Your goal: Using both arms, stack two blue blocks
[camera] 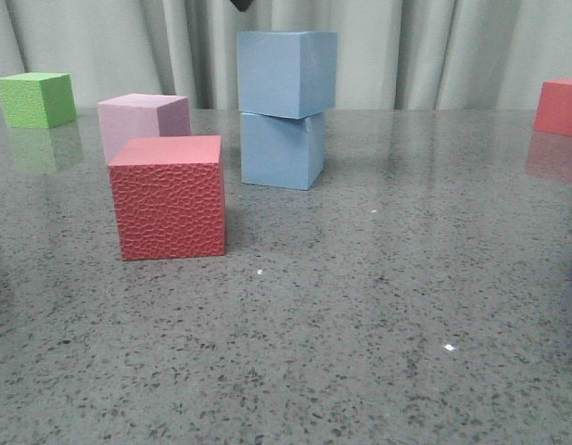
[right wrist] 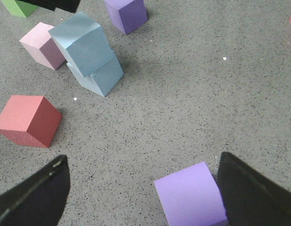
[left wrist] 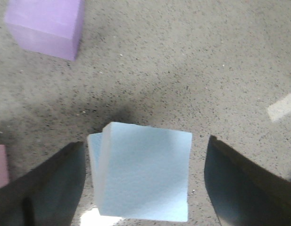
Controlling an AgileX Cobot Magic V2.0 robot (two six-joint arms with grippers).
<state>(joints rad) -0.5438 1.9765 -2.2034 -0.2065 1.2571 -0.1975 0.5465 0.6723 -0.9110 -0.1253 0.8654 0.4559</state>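
Note:
Two pale blue blocks stand stacked at the table's middle back; the upper blue block sits slightly turned on the lower blue block. In the left wrist view my left gripper is open directly above the stack, its fingers apart from the upper block, with a gap on each side. The lower block's edge peeks out beneath. Only a black tip of the left gripper shows in the front view. My right gripper is open and empty, away from the stack.
A red pebbled cube and a pale pink cube stand left of the stack, a green cube at the far left, and a red cube at the far right. A purple cube lies by my right gripper's finger; another purple cube is beyond the stack.

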